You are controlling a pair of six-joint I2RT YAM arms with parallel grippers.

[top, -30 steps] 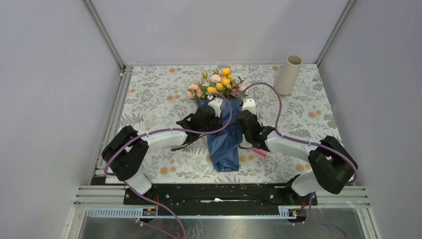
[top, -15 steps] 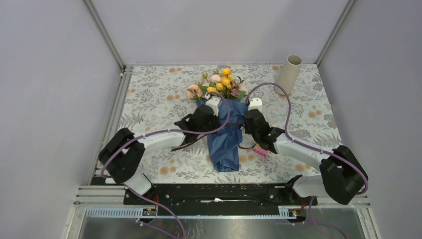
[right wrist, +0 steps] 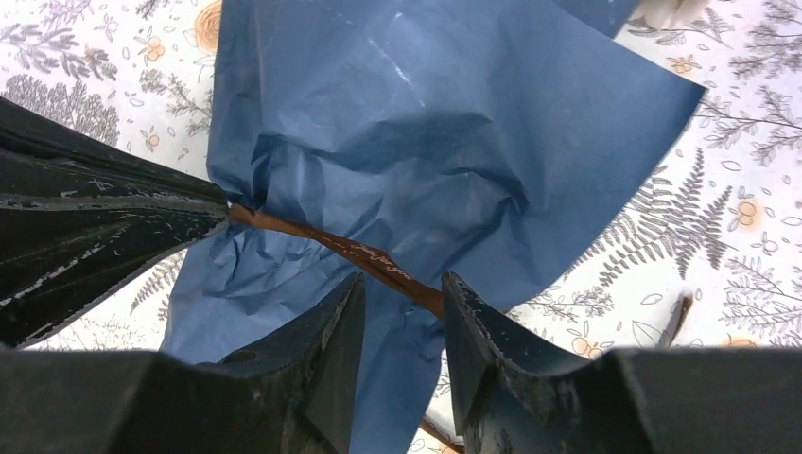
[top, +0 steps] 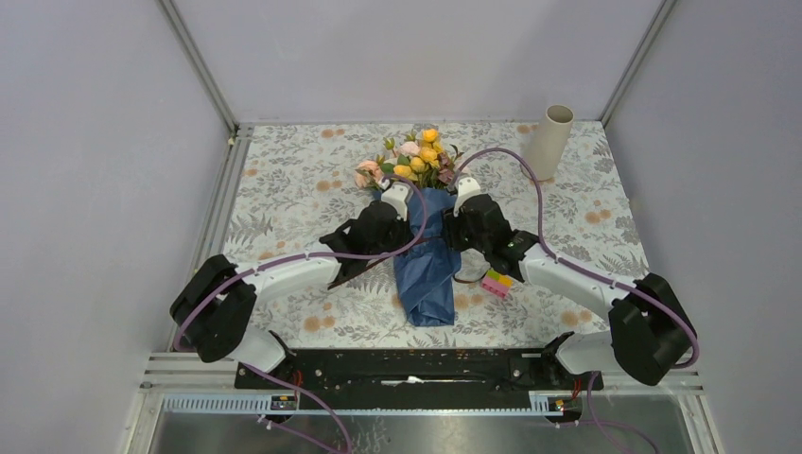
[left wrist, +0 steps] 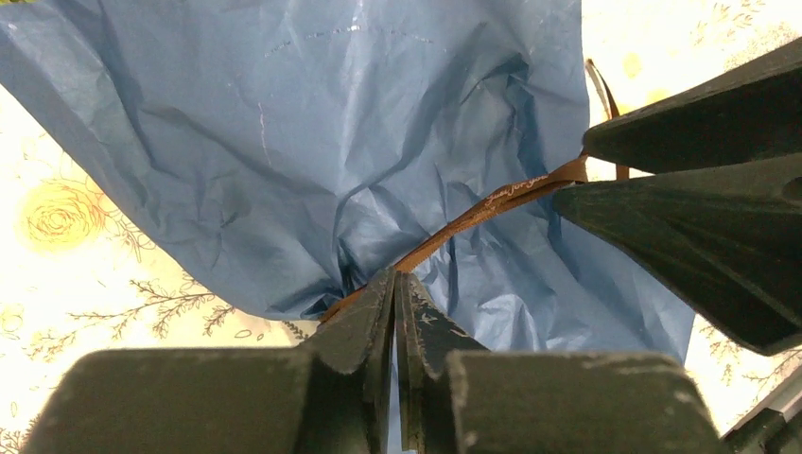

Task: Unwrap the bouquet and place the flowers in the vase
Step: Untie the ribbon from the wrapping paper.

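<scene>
left gripper (left wrist: 395,279) clenched on brown ribbon (left wrist: 492,201); right gripper (right wrist: 404,284) released, jaws apart around ribbon; bouquet (top: 426,274) lying wrapped on desk (top: 293,189)

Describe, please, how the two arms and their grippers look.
Both the left arm and right arm have white links between bulky black joints, with a purple cable looping along each. The left gripper and right gripper have black, tapered fingers, scuffed with pale marks.

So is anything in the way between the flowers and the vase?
Yes. The blue paper, tied by the brown ribbon, wraps the flowers. Toward the vase, only the right arm's purple cable arcs across.
</scene>
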